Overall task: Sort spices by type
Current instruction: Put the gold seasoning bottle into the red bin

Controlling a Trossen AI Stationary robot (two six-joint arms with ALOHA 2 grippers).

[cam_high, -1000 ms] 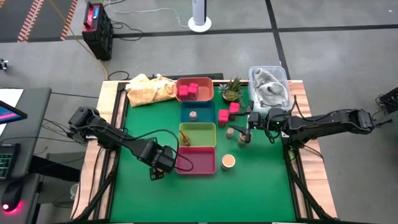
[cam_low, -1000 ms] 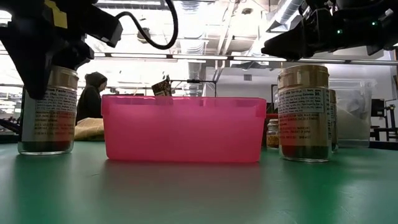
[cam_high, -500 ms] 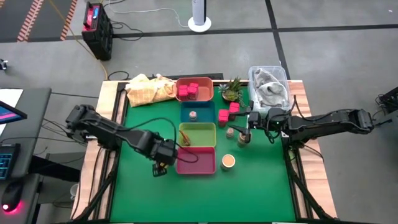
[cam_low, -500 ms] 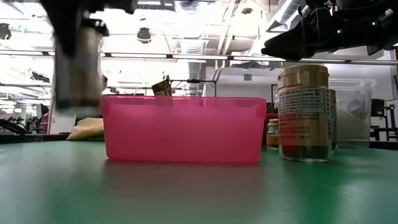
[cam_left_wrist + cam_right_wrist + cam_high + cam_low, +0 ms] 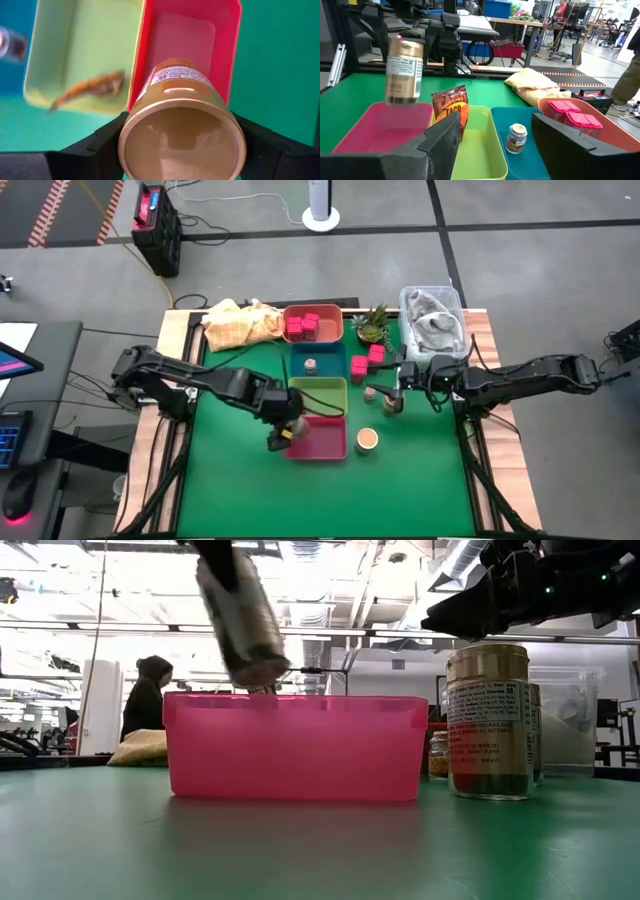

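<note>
My left gripper (image 5: 283, 436) is shut on a round spice jar with a tan lid (image 5: 243, 615). It holds the jar above the left end of the pink tray (image 5: 325, 442). A second tan-lidded jar (image 5: 367, 439) stands on the mat to the right of that tray. The yellow-green tray (image 5: 318, 387) holds a brown-orange packet (image 5: 451, 112). A small shaker (image 5: 310, 365) stands in the teal tray, and magenta boxes (image 5: 305, 326) sit in the far red tray. My right gripper (image 5: 392, 380) is open and level at the right, near two small jars (image 5: 380, 397) and two loose magenta boxes (image 5: 366, 360). My left gripper pinches the jar at its lid end (image 5: 131, 131), one finger (image 5: 107, 145) on each side. The fingers come from above, slanting down. The jar hangs tilted below them, lifted clear, with its bottom over the pink tray (image 5: 200, 30).
A yellow cloth (image 5: 240, 325) lies at the far left. A small green plant (image 5: 373, 325) and a clear bin of grey cloth (image 5: 435, 320) stand at the far right. In the low view a person (image 5: 145, 695) stands in the room behind.
My left gripper has lifted the jar off the mat left of the pink tray. It has carried it up and toward the table's right, to above the tray's left end. The jar stood upright before and now hangs tilted. My right gripper has kept still.
</note>
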